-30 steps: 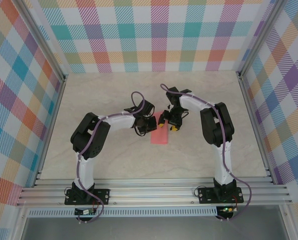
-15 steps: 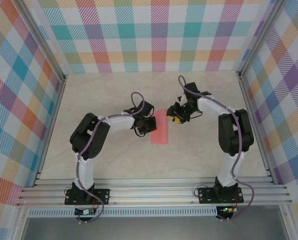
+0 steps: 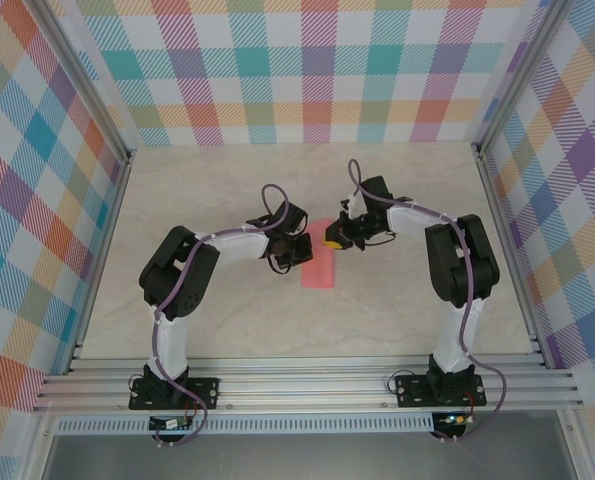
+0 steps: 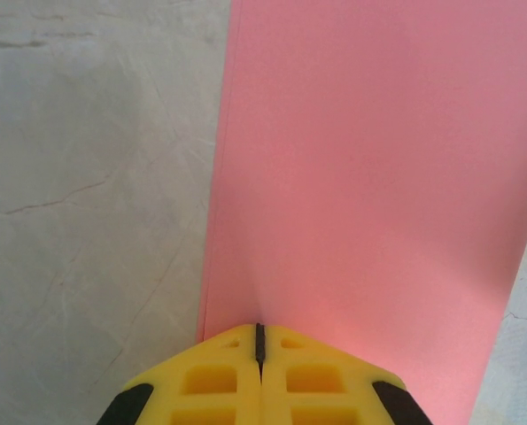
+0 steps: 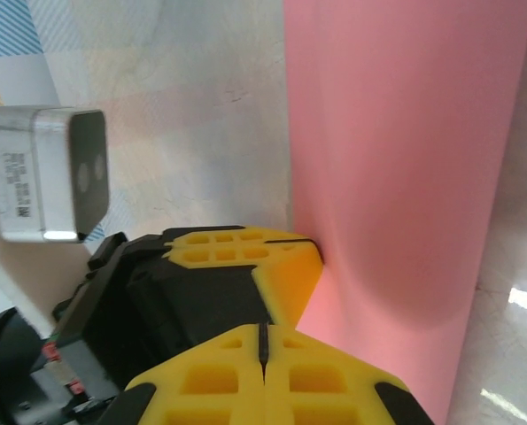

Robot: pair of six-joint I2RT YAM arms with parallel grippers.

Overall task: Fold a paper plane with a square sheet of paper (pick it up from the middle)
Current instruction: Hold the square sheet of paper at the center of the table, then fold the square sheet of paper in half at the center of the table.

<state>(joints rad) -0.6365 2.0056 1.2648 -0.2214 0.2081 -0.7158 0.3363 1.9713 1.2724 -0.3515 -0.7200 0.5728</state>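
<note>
The square sheet of paper [image 3: 319,268] lies on the table as a long salmon-pink strip, seemingly folded in half, with a doubled edge on its left. My left gripper [image 3: 305,252] is shut, its yellow tip [image 4: 259,332] resting on the paper [image 4: 378,177] just inside the left edge. My right gripper [image 3: 331,238] is shut too, its tip [image 5: 261,329] raised well above the paper [image 5: 396,159] and a little clear of the left gripper's fingers [image 5: 245,252]. Nothing shows between either pair of jaws.
The pale marble-look table [image 3: 227,320] is boxed in by plaid walls [image 3: 307,70] with aluminium posts at the sides and rails [image 3: 297,385] along the near edge. The left arm's wrist camera [image 5: 42,173] sits close beside my right gripper.
My right gripper lifted off the paper, swung out to the right, then came back to the strip's upper part and shut. More of the strip shows. The left gripper stayed put.
</note>
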